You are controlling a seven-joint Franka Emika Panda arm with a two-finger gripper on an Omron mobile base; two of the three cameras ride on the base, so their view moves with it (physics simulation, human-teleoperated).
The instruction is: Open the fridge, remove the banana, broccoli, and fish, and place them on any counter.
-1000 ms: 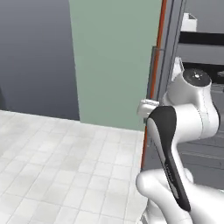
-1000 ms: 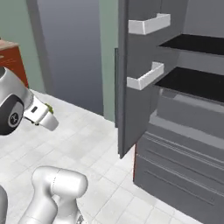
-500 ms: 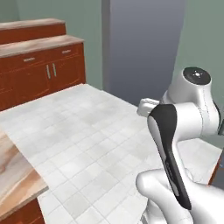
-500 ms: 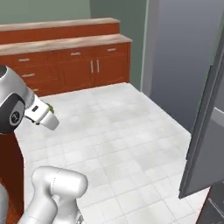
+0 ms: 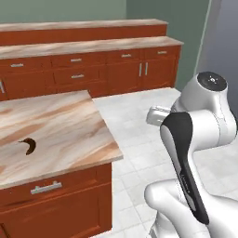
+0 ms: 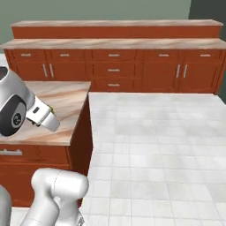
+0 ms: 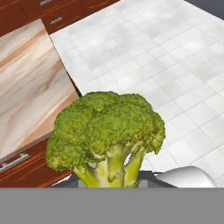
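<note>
Gripper fingers are hidden under the broccoli (image 7: 106,138) in the hand view, so whether they pinch it or stand spread cannot be told from there. That green floret sits huge and close at the bottom centre, stalk pointing down toward where the fingertips would rise, crown lifted over white floor tiles (image 7: 175,65). Look left of it and the counter (image 7: 26,83) runs along, its corner just beyond the floret's top edge, a red-brown cabinet front with a silver handle (image 7: 11,162) below.

From the left base view, the banana (image 5: 29,145) lies on the counter (image 5: 65,125), a dark curved shape near the left side of the marble, well apart from the arm's white body. Behind it a long run of cabinets (image 5: 93,69) lines the wall.

Over in the right base view the hand's white end hangs above the counter edge (image 6: 62,110), with the floor spreading to the right.
</note>
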